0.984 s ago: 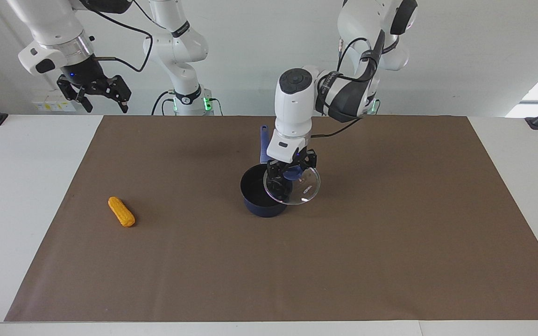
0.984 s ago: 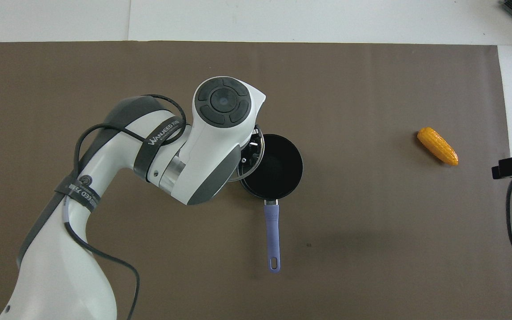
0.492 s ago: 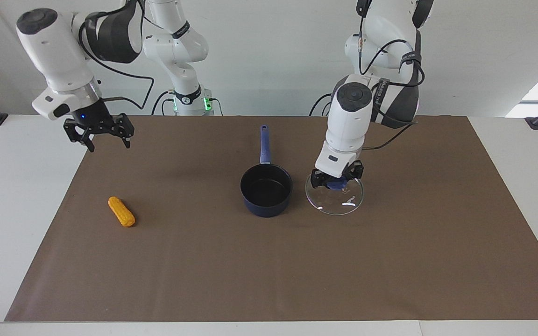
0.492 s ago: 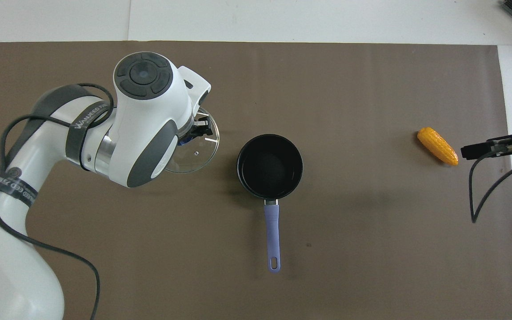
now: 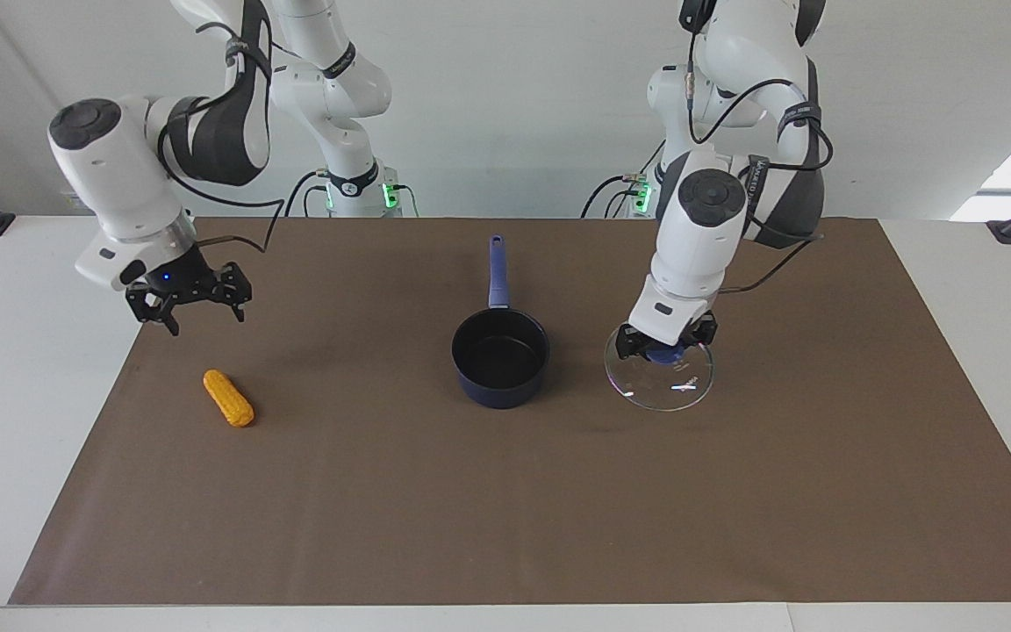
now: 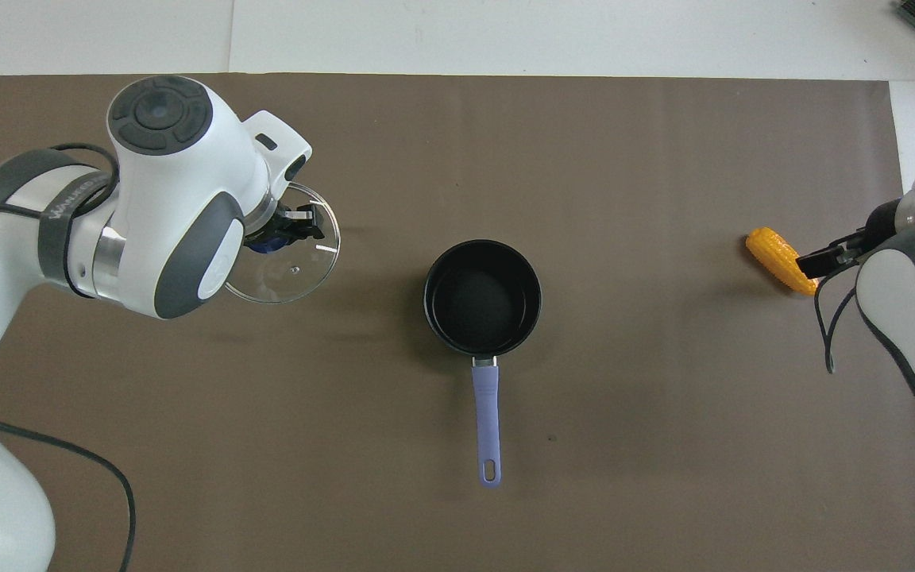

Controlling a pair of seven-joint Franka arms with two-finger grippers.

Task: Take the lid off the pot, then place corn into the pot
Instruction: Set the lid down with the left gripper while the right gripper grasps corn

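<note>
1. The left hand [image 5: 665, 348] is clamping the blue knob of the lid [image 5: 663, 386], a round clear glass disc with a thin metal rim, low over the brown mat [image 5: 505, 509] beside the pot [image 5: 499, 357].
2. The pot, dark navy with a smooth black inside, is sitting uncovered mid-worktop, its long straight handle pointing toward the robots.
3. The right hand [image 5: 198, 309] is hanging with fingers spread wide, holding nothing, over the mat near the corn [image 5: 228, 398].
4. The corn, a bumpy orange-yellow oblong cob, is lying toward the right arm's end.
</note>
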